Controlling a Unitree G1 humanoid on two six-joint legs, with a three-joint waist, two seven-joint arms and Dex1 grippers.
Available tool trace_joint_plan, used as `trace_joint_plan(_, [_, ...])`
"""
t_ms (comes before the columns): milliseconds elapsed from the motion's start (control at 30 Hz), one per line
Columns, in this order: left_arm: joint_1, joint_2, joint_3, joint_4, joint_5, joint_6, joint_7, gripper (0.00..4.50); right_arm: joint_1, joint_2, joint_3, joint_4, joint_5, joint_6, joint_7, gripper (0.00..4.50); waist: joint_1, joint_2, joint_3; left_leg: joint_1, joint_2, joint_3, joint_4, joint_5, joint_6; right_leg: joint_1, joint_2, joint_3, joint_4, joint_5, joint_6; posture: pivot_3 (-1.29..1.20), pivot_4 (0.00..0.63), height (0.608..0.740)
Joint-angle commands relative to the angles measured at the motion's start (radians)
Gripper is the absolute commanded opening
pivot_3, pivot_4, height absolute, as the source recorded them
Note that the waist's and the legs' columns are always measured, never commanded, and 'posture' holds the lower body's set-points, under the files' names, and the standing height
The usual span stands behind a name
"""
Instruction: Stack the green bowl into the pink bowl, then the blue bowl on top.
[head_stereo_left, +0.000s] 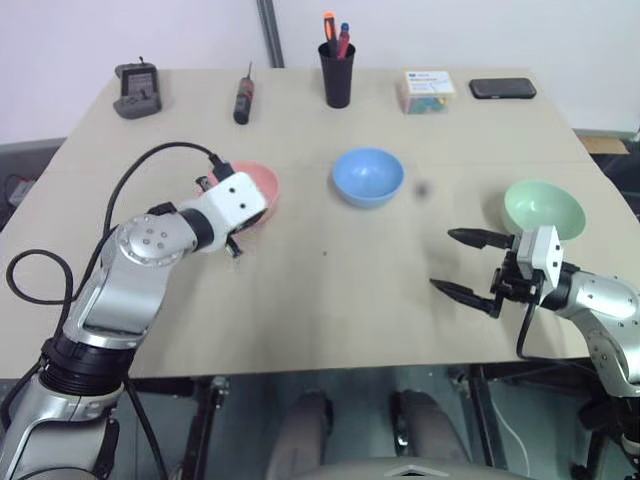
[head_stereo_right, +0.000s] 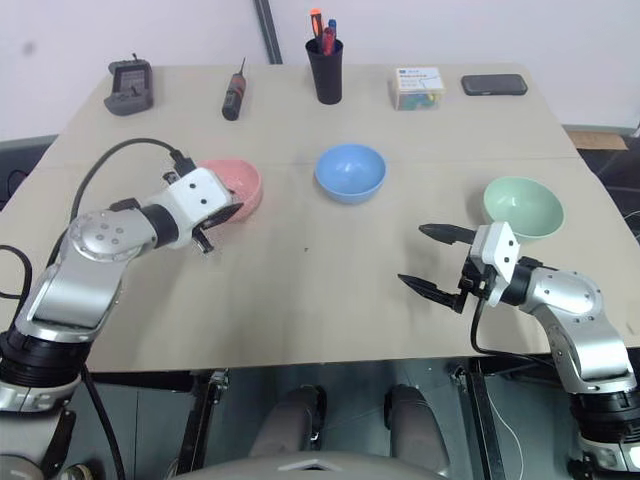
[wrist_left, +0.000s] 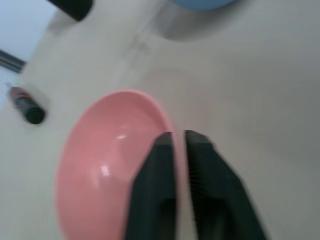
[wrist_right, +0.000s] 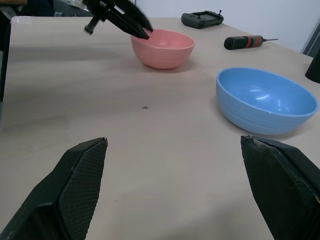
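Bowls sit three apart on the tabletop (head_stereo_left: 330, 290), none nested yet, so I'm at the very start of the stack. My left gripper (wrist_left: 179, 136) has its two fingers (wrist_left: 157, 185) pinched on the near rim of the pink bowl (head_stereo_right: 238, 186), one finger inside the wall and one outside with barely a gap between them; I read that as a grip on the rim. The pink bowl looks tipped toward the gripper in the left wrist view, so I judge it is being repositioned, probably to bring it nearer the middle, though I can't tell whether it is off the tabletop.

My right gripper (head_stereo_right: 432, 261) hangs spread wide and empty, pointing across the tabletop toward the other bowls. The green bowl (head_stereo_left: 544, 209) sits upright just behind and outside that gripper, near the right edge, so the fingers point away from it. The blue bowl (wrist_right: 265, 100) stands upright in the centre, between the pink and green ones and well apart from both.

Next, as I see it, the pink bowl has to be set down flat and let go. Then the right arm must pull back and turn toward the green bowl, straddle its rim, and carry it over. The risk I'd watch is the thin rim slipping from the pinch, or the pink bowl rocking when released.
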Motion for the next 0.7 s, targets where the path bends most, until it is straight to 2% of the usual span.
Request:
trace_joint_plan(33, [-0.038,0.028,-0.004,0.006,0.081,0.029,0.037,2.67,0.002,0.003,-0.022,-0.007,0.000,-0.028,0.001,4.50,0.000,0.000,0.000,0.000,0.000,0.000,0.000,0.000,0.000,0.000,0.000,0.000,0.000,0.000,0.000,0.00,0.150,0.740])
trace_joint_plan(67, [-0.044,0.030,-0.009,0.022,0.094,0.031,0.041,2.94,0.002,0.003,-0.021,-0.006,-0.001,-0.030,0.000,4.50,0.000,0.000,0.000,0.000,0.000,0.000,0.000,0.000,0.000,0.000,0.000,0.000,0.000,0.000,0.000,0.00,0.150,0.740])
trace_joint_plan(100, [-0.053,0.034,-0.018,0.040,0.110,0.039,0.041,3.47,0.003,0.004,-0.021,-0.005,-0.002,-0.032,-0.001,4.50,0.000,0.000,0.000,0.000,0.000,0.000,0.000,0.000,0.000,0.000,0.000,0.000,0.000,0.000,0.000,0.00,0.150,0.740])
trace_joint_plan(267, [-0.090,0.026,-0.083,0.109,0.158,0.049,0.018,3.47,0.004,0.006,-0.019,0.000,-0.008,-0.042,-0.006,4.50,0.000,0.000,0.000,0.000,0.000,0.000,0.000,0.000,0.000,0.000,0.000,0.000,0.000,0.000,0.000,0.00,0.150,0.740])
trace_joint_plan(433, [-0.123,-0.040,-0.170,0.160,0.178,0.009,-0.008,3.47,0.002,0.013,-0.015,-0.001,-0.015,-0.046,-0.011,4.50,0.003,0.000,0.000,0.000,0.000,0.000,0.001,0.000,0.000,0.000,0.000,0.000,0.000,0.000,0.000,0.00,0.150,0.740])
trace_joint_plan(533, [-0.134,-0.054,-0.182,0.174,0.186,-0.003,-0.022,2.62,0.004,0.015,-0.016,-0.007,-0.018,-0.044,-0.014,4.50,0.000,0.000,0.000,0.000,0.000,0.000,0.001,0.000,0.000,0.000,0.000,0.000,0.000,0.000,0.000,0.00,0.150,0.740])
trace_joint_plan(700, [-0.145,-0.052,-0.139,0.167,0.164,0.025,-0.035,0.52,0.019,0.013,-0.020,-0.026,-0.018,-0.036,-0.028,4.50,0.000,0.000,0.000,0.000,0.000,0.000,0.001,0.000,0.000,0.000,0.000,0.000,0.001,0.000,0.000,0.00,0.150,0.740])
